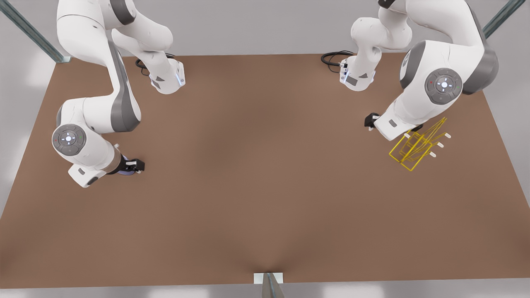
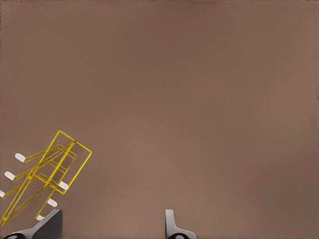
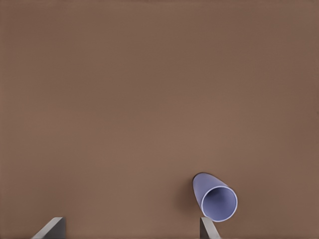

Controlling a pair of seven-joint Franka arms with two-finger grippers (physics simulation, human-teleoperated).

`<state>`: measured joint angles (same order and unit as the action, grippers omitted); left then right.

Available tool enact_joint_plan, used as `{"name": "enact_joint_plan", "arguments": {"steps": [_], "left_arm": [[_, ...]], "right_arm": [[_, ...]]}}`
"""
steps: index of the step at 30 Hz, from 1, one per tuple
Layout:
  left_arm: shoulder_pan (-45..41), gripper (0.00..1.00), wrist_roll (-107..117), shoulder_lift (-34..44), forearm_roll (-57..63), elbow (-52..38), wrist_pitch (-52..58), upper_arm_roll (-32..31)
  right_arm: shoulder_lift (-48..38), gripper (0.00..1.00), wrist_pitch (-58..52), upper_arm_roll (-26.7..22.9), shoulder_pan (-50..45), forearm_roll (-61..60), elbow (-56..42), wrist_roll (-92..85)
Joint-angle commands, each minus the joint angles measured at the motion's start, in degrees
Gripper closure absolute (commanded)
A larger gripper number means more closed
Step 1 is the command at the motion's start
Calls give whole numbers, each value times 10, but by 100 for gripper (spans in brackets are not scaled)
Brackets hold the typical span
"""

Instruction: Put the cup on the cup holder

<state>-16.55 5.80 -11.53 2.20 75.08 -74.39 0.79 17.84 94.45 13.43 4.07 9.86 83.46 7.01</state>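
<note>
The lavender-blue cup [image 3: 215, 196] sits on the brown table with its open mouth toward the wrist camera, just off one fingertip of my right gripper [image 3: 130, 229]. That gripper is open and empty. In the front view the right gripper [image 1: 138, 166] is low at the front view's left, and a sliver of the cup [image 1: 124, 173] shows under it. The yellow wire cup holder [image 1: 418, 147] with white-tipped pegs stands at the front view's right. My left gripper [image 1: 370, 121] hovers beside it, open and empty. The cup holder [image 2: 42, 174] lies off to one side of the left gripper [image 2: 110, 226].
The brown table [image 1: 256, 174] spans the scene, with wide bare surface between the two arms. Black cables [image 1: 333, 58] lie near the arm bases at the back edge. A metal post [image 1: 269, 285] stands at the front edge.
</note>
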Motion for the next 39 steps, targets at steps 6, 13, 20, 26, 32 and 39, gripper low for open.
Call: {"name": "enact_joint_plan", "arguments": {"steps": [6,13,20,26,32,39], "left_arm": [[-2,0,7,-7,3,0,-20,-1],[-3,0,6,-11,5,0,-20,-1],[-8,0,7,-11,5,0,-16,-1],[-8,0,7,-14,5,0,-16,-1],[-8,0,7,-14,5,0,-16,-1],[-8,0,7,-16,5,0,-17,0]], "right_arm": [[102,0,34,-2,61,6,-1,-1],[95,0,132,28,143,2,109,-51],[-46,0,361,179,321,19,346,-135],[-45,0,442,179,343,21,377,-191],[-50,0,442,182,343,20,413,-190],[-55,0,435,184,341,17,433,-181]]}}
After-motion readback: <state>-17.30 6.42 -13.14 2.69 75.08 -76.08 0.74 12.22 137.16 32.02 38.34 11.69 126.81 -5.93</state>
